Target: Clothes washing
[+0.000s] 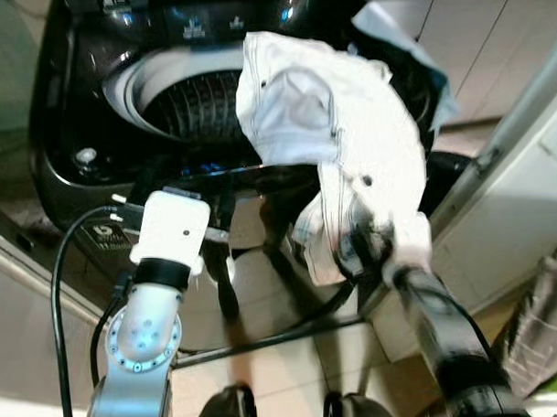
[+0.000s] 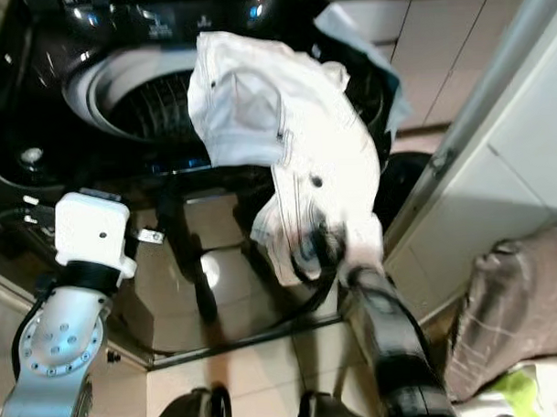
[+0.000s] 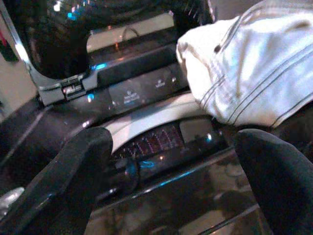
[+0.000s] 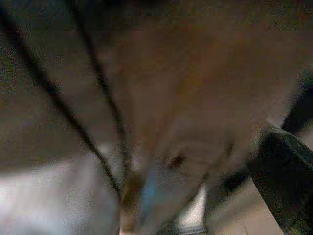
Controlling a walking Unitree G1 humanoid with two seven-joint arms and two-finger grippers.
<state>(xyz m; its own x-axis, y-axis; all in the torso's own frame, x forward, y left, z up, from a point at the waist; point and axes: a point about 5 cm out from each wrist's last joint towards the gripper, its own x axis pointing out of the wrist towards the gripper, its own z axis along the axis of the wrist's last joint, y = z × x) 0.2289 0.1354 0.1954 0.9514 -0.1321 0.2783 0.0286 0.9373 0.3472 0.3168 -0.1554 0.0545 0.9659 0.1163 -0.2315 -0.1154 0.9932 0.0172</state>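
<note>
The loading step is under way and, by my reading, unfinished: the top-loading washing machine (image 1: 92, 105) stands with its drum (image 1: 197, 106) exposed, I can make out no clothing inside the visible part of the drum, and the one garment in play has not yet gone in. That garment, a white shirt (image 1: 335, 133) with thin dark stripes and small dark buttons, is raised on my right arm, its upper part spread over the right half of the drum opening while its lower part hangs down outside the front edge of the machine. My right gripper (image 1: 371, 246) is buried in the cloth at the low end of the shirt; the fabric bunches around it as if clamped, but the fingers are covered, and the right wrist view is mostly blurred cloth pressed close against the lens, so I cannot tell how the jaws stand. My left gripper (image 3: 176, 171) is empty, its two fingers (image 3: 73, 171) spread wide apart, hovering in front of the machine's glossy dark front and touching nothing; the shirt lies just beyond it. What remains, as I judge it, is to carry the hanging part over the rim, let the shirt fall into the drum, then shut the lid and start the wash.
</note>
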